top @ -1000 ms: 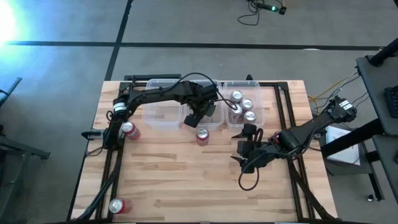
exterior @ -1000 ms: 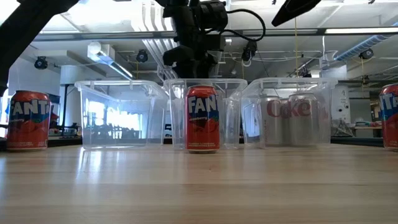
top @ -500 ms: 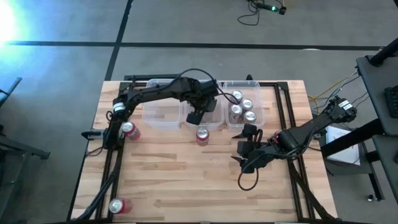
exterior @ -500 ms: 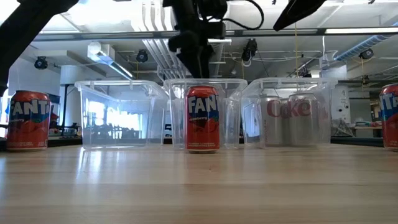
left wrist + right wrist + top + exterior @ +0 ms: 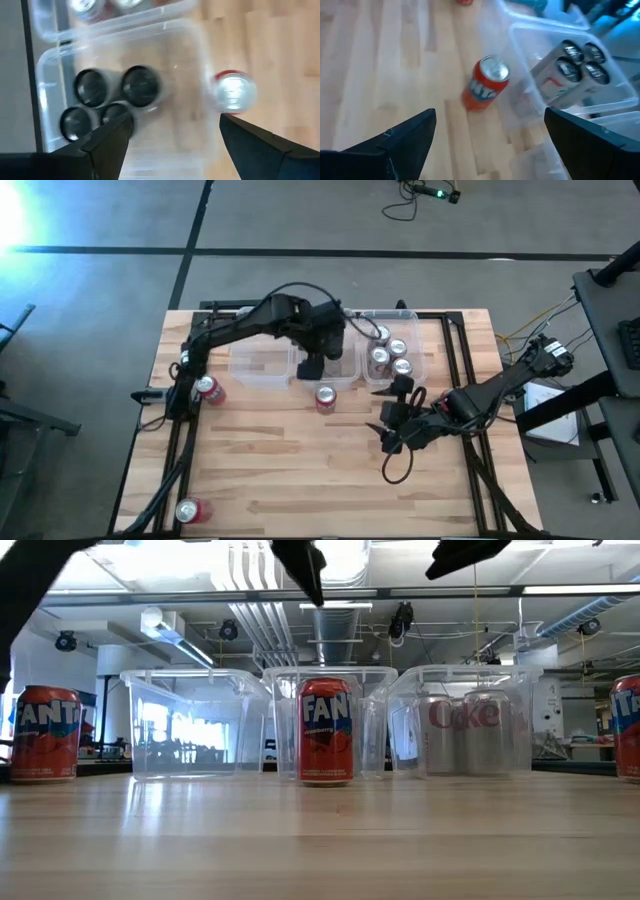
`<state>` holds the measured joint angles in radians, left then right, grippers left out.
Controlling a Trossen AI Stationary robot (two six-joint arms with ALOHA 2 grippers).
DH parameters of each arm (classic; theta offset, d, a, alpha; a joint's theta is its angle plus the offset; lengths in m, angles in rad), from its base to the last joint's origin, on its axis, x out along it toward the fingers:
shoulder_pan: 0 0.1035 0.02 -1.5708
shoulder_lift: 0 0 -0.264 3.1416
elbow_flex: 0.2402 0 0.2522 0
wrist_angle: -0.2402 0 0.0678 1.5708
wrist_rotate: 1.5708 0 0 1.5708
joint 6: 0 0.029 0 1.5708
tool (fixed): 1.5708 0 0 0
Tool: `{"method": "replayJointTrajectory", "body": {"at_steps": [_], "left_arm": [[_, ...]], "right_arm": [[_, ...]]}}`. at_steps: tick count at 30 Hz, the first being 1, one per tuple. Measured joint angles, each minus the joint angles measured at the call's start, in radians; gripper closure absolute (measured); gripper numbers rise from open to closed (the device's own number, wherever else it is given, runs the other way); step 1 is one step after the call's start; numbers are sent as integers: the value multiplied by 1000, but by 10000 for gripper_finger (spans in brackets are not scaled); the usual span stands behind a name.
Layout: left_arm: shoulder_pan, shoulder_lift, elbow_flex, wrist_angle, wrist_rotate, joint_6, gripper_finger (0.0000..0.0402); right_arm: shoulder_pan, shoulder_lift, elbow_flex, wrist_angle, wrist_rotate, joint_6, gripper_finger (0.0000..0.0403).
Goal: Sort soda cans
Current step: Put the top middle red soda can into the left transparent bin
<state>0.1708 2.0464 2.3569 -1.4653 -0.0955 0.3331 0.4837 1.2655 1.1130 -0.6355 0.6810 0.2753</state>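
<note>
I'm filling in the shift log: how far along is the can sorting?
Done: silver-grey cans fill the right bin; dark cans sit in the middle bin. In hand: nothing; the left gripper, open, hovers over that bin, the right gripper waits open. Left: four red cans on the table.

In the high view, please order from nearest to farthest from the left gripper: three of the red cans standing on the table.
From the left gripper, over the middle bin:
1. Red can just in front of the middle bin.
2. Red can by the left arm's base.
3. Red can at the table's front-left corner.
</note>
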Motion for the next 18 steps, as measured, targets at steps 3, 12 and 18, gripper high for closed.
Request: {"method": "replayJointTrajectory", "body": {"at_steps": [3, 12, 18], "left_arm": [[-66, -62, -58, 2, 28, -14, 118], [-297, -346, -418, 203, 63, -148, 125], [-461, -595, -847, 577, -41, -341, 126]], "right_arm": [[0, 0, -28, 47, 4, 1, 35], [0, 57, -142, 242, 1, 20, 35], [-4, 198, -185, 328, -6, 52, 35]]}}
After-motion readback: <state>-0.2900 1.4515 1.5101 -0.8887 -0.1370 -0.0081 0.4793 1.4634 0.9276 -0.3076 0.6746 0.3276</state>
